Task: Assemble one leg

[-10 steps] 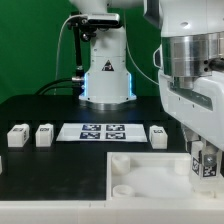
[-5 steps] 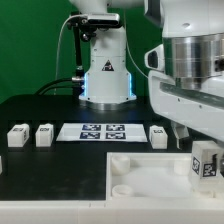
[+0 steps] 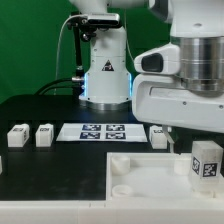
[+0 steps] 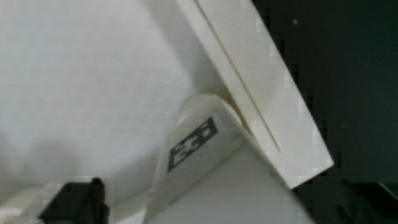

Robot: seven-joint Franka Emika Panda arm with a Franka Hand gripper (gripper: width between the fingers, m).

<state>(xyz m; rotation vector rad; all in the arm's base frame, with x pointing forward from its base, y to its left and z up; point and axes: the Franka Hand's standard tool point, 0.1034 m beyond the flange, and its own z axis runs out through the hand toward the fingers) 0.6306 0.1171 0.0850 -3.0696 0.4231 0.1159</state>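
exterior view: 3 loose legs (image 3: pixel 44 134) on table (image 3: pixel 60 170) | wrist view: leg (image 4: pixel 196 140) right against tray (image 4: pixel 267 100) wall | gripper (image 4: pixel 75 203): open

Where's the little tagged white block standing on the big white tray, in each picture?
Exterior view: the block stands at the exterior view's right edge, on the tray's corner.
Wrist view: the block sits near the middle, against the tray's rim.
Shared landmark: the block's black-and-white tag.
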